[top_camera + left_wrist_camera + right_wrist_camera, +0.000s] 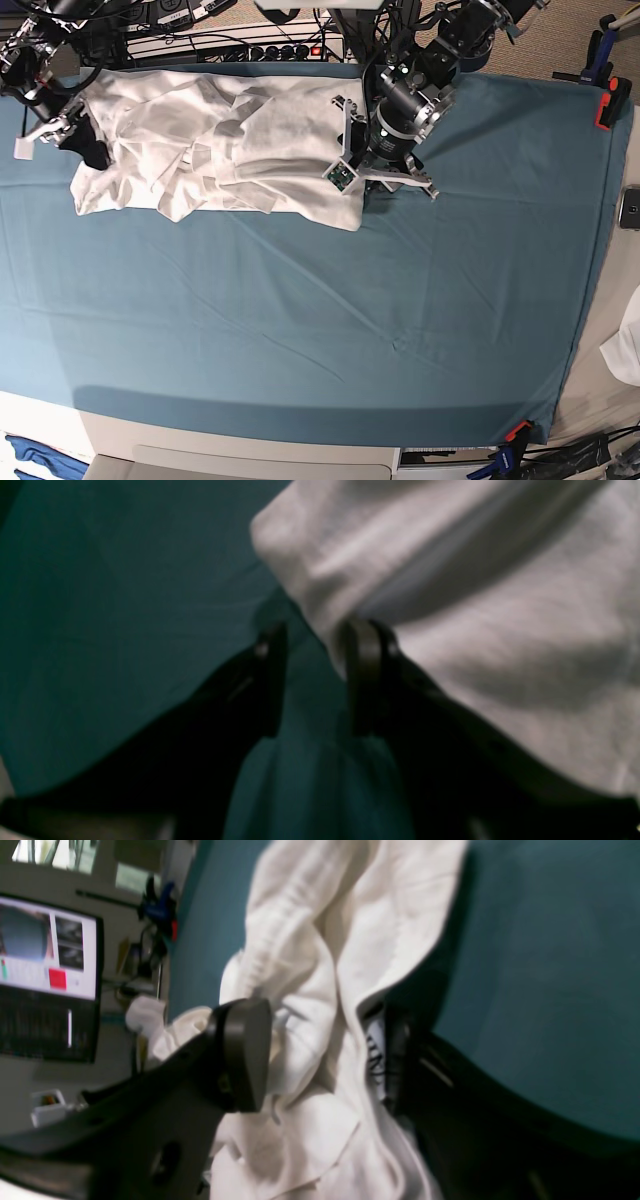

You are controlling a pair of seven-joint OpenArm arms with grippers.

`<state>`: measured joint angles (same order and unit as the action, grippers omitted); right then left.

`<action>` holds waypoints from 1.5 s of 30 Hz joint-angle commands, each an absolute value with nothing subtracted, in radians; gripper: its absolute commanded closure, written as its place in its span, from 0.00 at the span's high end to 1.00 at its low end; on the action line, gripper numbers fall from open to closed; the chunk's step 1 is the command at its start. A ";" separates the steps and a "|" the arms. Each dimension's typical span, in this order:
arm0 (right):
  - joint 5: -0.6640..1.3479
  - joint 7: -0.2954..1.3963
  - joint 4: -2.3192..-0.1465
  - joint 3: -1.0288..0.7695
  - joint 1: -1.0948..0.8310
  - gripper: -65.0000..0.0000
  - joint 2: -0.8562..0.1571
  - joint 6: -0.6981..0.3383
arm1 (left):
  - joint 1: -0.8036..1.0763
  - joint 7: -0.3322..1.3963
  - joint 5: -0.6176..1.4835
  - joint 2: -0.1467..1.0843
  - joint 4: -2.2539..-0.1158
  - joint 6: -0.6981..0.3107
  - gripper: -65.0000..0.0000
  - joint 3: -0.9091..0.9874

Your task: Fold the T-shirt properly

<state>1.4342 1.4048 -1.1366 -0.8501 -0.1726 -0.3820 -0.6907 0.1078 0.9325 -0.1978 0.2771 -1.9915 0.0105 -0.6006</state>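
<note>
The white T-shirt (220,140) lies crumpled at the back left of the teal tablecloth (300,330). My left gripper (320,680) is at the shirt's right edge; its jaws stand partly apart with only teal cloth showing in the gap. The T-shirt (500,630) rests against the right finger (365,680). At the shirt's left end, my right gripper (320,1055) is open wide, with bunched T-shirt (310,990) fabric and a label between its fingers. In the base view the left arm (395,125) and the right gripper (70,125) flank the shirt.
A power strip (270,50) and cables run along the back edge. Orange clamps (605,105) hold the tablecloth's corners. At the right edge are a phone (630,208) and a small white cloth (625,345). A monitor (47,980) stands beyond the table.
</note>
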 commanded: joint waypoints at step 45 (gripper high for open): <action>1.280 1.382 -1.837 -0.600 -0.206 0.00 -0.012 -0.698 | 0.305 0.912 0.136 0.396 -2.136 -0.028 0.32 0.043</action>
<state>1.2400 1.4086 -1.8198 -0.5976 -0.2165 -0.0048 -0.6964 0.3099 0.9337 0.1379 0.3870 -2.1159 -0.0280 0.0383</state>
